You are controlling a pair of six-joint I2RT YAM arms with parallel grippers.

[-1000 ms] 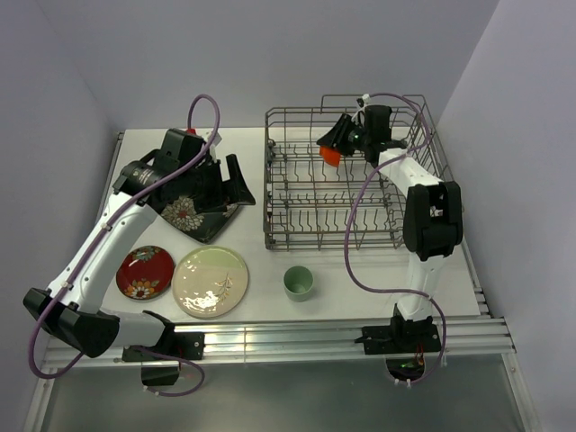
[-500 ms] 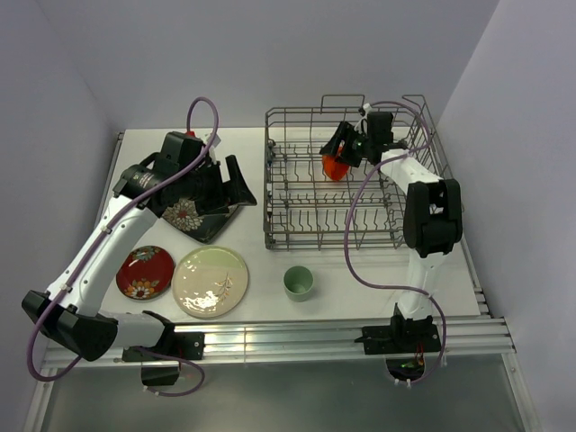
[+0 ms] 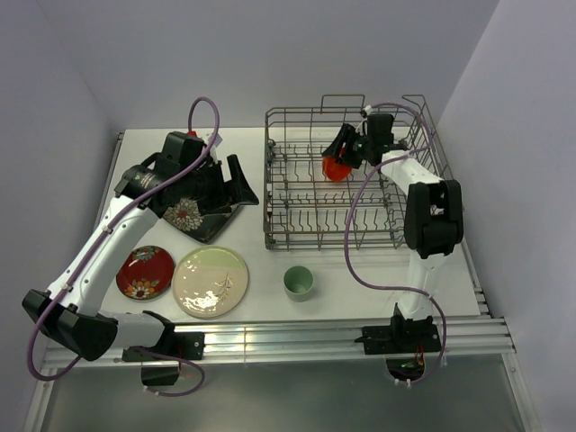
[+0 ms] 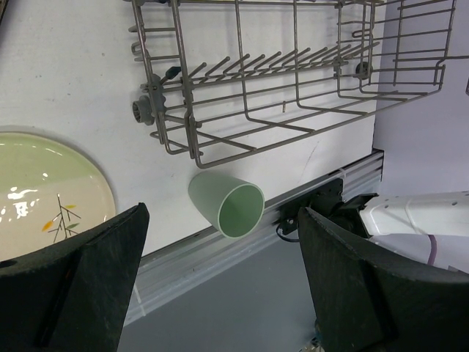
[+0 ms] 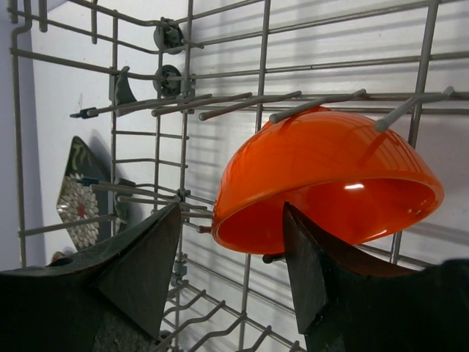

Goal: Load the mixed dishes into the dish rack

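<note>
The small orange bowl (image 3: 335,168) sits tilted, mouth towards the front, on the tines at the back of the grey wire dish rack (image 3: 267,180). In the right wrist view the bowl (image 5: 330,169) rests on the rack's wires (image 5: 189,132). My right gripper (image 3: 346,148) is open around the bowl's rim (image 5: 231,220). My left gripper (image 3: 229,189) is open and empty above the black square floral plate (image 3: 191,216). The red flowered plate (image 3: 144,273), the cream plate (image 3: 211,282) and the pale green cup (image 3: 298,283) stand on the table.
In the left wrist view the cup (image 4: 227,205) stands in front of the rack (image 4: 242,110), with the cream plate (image 4: 44,191) to its left. The black plate (image 5: 77,198) shows through the rack wires. A metal rail (image 3: 297,337) runs along the near table edge.
My right gripper has carried the orange bowl down and a little nearer, onto the rack's tines. The left arm has hardly moved.
</note>
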